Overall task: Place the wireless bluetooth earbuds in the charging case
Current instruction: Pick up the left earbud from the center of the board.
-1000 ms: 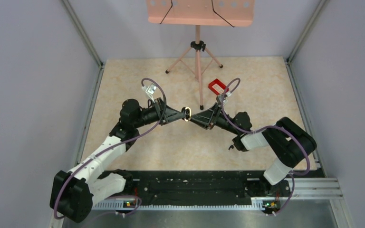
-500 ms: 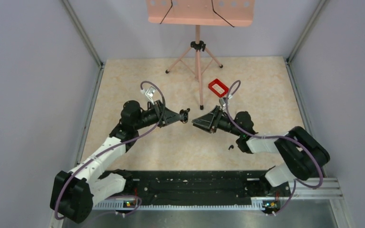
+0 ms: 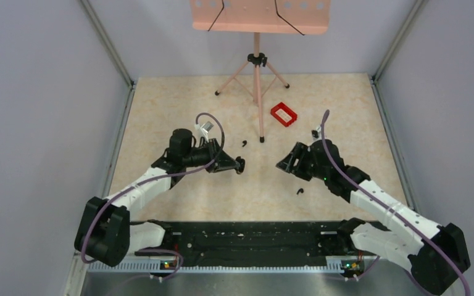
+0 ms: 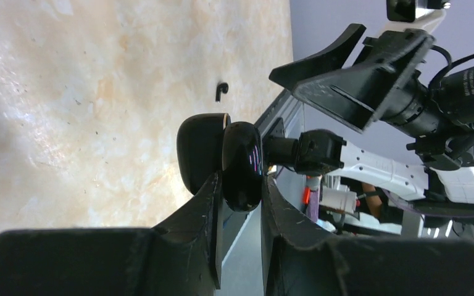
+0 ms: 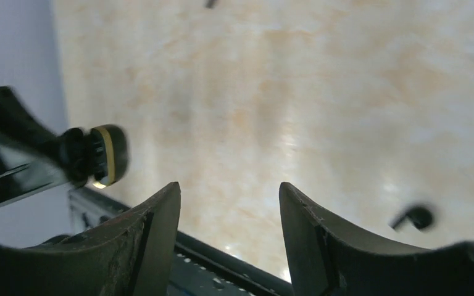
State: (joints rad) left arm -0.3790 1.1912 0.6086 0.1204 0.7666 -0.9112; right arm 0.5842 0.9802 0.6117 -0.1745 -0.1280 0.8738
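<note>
Black charging case (image 4: 242, 165) clamped by left gripper (image 4: 241, 182) | right gripper (image 5: 228, 188) backed off, jaws apart, empty | earbuds (image 3: 300, 191) loose mid-frame, uninserted

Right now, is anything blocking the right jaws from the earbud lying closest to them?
No, nothing visible. That earbud lies alone on the table near the right gripper, whose jaws stand open and empty.
</note>
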